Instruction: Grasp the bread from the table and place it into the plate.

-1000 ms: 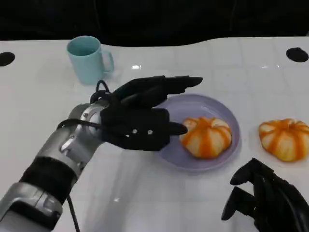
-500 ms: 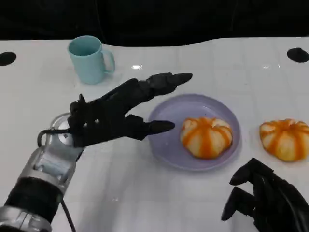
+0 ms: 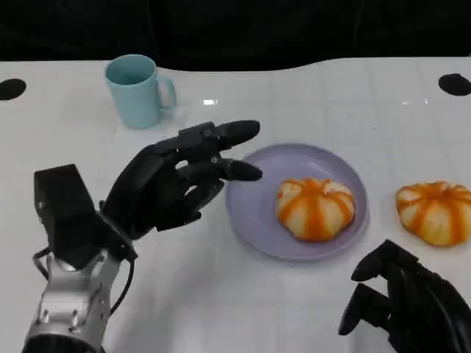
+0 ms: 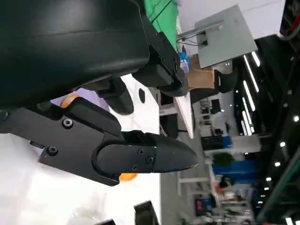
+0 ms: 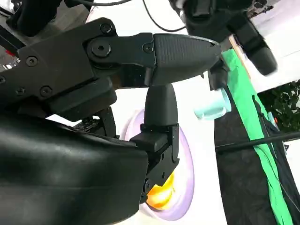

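The fingers [image 3: 221,140] of the left hand [image 3: 173,184] are spread and stretched out toward the plate [image 3: 254,209], holding nothing; their tips hang just beside its near rim, apart from the bread [image 3: 315,208] lying in it. The right hand [image 3: 408,305] sits low over the tabletop [image 3: 243,309], its fingers curled inward with nothing between them, clear of everything.

One bread lies in the plate, right of centre, so that placing looks done, with the left hand released and clear of it. A second bread [image 3: 435,212] lies on the tabletop, beside the plate and apart from it.

If that one is also meant for the plate, the right hand is nearer: it would need to uncurl, reach forward over the bread, and close around its rounded sides without squashing it.
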Robot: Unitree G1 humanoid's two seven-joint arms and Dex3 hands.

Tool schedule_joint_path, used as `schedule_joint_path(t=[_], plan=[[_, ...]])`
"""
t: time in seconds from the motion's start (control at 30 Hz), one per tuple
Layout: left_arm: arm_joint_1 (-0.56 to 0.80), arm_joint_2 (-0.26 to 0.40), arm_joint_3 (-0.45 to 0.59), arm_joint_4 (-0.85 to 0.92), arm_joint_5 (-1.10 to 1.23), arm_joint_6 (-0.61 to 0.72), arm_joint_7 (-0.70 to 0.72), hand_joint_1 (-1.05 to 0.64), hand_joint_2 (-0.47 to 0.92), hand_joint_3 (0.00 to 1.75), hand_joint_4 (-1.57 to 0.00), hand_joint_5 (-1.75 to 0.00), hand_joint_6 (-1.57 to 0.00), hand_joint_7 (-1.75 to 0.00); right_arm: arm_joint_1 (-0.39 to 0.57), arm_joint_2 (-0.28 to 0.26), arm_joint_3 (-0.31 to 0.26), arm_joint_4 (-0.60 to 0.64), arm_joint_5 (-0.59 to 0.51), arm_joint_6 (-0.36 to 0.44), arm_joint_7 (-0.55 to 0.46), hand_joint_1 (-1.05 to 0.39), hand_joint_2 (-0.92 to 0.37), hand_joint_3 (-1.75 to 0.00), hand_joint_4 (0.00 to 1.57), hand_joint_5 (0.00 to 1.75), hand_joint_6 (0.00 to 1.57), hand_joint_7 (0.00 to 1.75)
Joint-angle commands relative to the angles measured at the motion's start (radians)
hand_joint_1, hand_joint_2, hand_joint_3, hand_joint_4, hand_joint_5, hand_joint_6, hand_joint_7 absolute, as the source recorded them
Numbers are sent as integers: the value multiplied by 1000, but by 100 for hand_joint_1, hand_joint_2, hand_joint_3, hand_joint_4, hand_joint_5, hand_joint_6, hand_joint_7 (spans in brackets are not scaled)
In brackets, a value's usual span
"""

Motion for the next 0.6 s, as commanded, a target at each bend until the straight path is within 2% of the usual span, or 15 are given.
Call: schedule_joint_path(t=[0.03,0.07,0.13,0.17,0.2,0.23,0.3,0.43,0.6], plan=[[76,-11,40,-104,-89,116,-8,-72,92,37,-59,-118,-82,-41,-4,-16,-8,0,1,-1,1,-53,-92,-49,65,175,43,172],[99,-15,45,-133,-108,147,-5,-72,92,37,-59,-121,-83,-44,-4,-16,-9,-3,3,5,-2,-53,-92,-49,65,175,44,171],[134,-20,55,-177,-138,196,-8,-71,92,36,-58,-139,-76,-76,-4,-16,-10,-3,5,5,0,-53,-92,-48,65,175,43,170],[149,-22,59,-194,-150,216,-11,-70,92,35,-57,-151,-70,-98,-4,-16,-10,-2,6,3,2,-52,-92,-48,64,175,43,170],[170,-27,64,-212,-158,222,-10,-69,92,34,-57,-156,-67,-107,-4,-17,-10,-4,6,3,2,-52,-92,-48,64,175,43,170],[185,-31,67,-226,-163,226,-8,-67,92,35,-58,-164,-62,-123,-3,-17,-9,-5,5,4,1,-52,-92,-48,64,175,44,171],[225,-52,77,-258,-172,235,16,-67,92,34,-62,-171,-61,-135,-2,-17,-7,-6,0,1,-1,-52,-92,-48,65,175,44,171],[281,-76,94,-287,-188,248,28,-65,92,35,-73,-174,-57,-162,-1,-16,-5,-5,-5,-1,-5,-52,-92,-48,66,175,44,171],[323,-100,114,-317,-214,271,31,-64,92,38,-78,-175,-57,-173,4,-18,-7,-17,2,15,-10,-53,-92,-48,64,175,43,170]])
